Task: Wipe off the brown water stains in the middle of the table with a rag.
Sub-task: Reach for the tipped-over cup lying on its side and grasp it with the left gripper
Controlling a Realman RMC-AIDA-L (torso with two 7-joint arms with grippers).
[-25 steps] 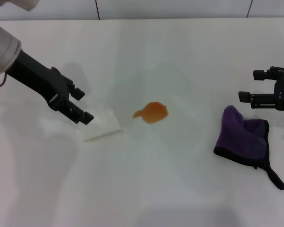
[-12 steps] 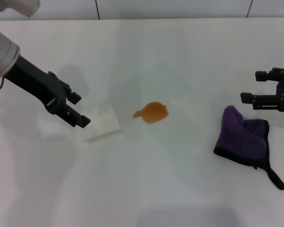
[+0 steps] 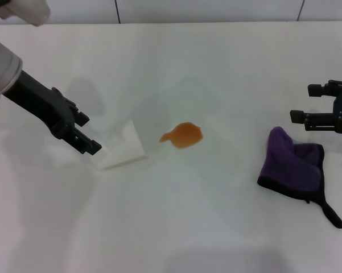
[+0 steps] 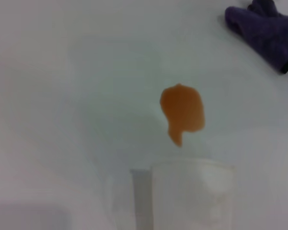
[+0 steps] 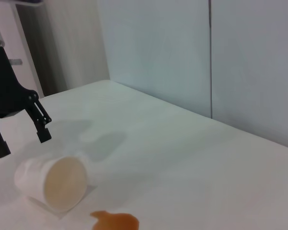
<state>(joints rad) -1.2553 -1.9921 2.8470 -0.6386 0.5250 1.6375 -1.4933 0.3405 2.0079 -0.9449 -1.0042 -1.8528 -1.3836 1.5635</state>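
The brown water stains (image 3: 182,135) form one orange-brown blotch with a short tail near the middle of the white table (image 3: 176,227); the blotch (image 4: 182,110) also shows in the left wrist view and the blotch (image 5: 115,221) in the right wrist view. The purple rag (image 3: 293,165) lies crumpled at the right, its black strap pointing toward the front edge. My right gripper (image 3: 305,103) hovers open just behind the rag, holding nothing. My left gripper (image 3: 86,133) is open at the left, next to a tipped cup and apart from it.
A translucent whitish cup (image 3: 122,148) lies on its side left of the stain, mouth toward it; the cup (image 5: 55,184) shows its beige inside in the right wrist view. A wall runs behind the table's far edge.
My left gripper has drawn back to the left, away from the tipped cup. The right gripper held still. Cup, stain and rag have not moved.
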